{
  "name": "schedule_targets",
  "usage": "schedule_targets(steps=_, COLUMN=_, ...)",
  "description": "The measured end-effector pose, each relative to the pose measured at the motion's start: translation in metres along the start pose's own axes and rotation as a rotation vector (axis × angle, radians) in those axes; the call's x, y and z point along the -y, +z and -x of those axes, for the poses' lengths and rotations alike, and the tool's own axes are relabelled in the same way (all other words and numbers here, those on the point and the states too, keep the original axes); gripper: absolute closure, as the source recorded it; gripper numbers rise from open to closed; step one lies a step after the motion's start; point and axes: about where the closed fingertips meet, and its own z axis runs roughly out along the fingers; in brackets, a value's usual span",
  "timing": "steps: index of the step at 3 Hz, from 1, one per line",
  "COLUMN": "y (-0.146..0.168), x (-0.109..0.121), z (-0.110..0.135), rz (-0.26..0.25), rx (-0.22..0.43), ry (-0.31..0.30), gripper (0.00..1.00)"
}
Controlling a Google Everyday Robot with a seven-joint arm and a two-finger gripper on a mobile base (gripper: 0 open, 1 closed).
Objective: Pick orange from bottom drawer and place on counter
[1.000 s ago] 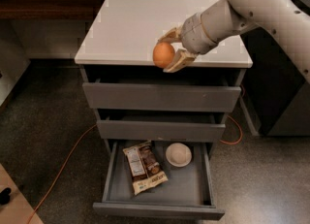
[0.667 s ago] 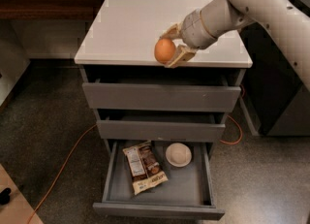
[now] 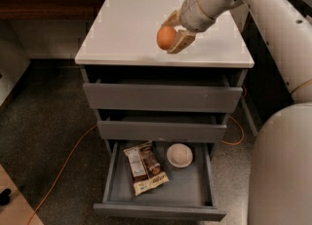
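Since we have only the camera view, everything comes from it. We see the gripper [image 3: 169, 36] over the front half of the counter [image 3: 122, 29], its two fingers clenched on the orange [image 3: 165, 37] from opposite sides. That side-on pinch suits a smooth round fruit, which would likely roll out of a looser hold. The orange sits within the counter's edges, though we cannot tell whether it touches the white top or hangs just above it.

Below, the bottom drawer [image 3: 161, 213] stands pulled out, which is what gave the arm access. Only a brown snack packet [image 3: 145, 168] and a small white bowl [image 3: 179, 155] lie inside, apart from each other. We judge the pick done and the placing under way: lowering, then releasing, with rolling as the risk.
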Motion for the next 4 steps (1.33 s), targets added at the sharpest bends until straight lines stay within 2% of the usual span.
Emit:
schedule_targets(steps=2, y=0.026, x=0.024, z=-0.018, rz=0.076, rx=-0.036, ry=0.014, gripper=1.0)
schedule_targets(steps=3, y=0.043, x=0.028, z=-0.021, rz=0.11, rx=-0.044, ry=0.017, gripper=0.86)
schedule_targets(steps=4, y=0.055, x=0.03, z=-0.021, rz=0.132, rx=-0.049, ry=0.017, gripper=0.62)
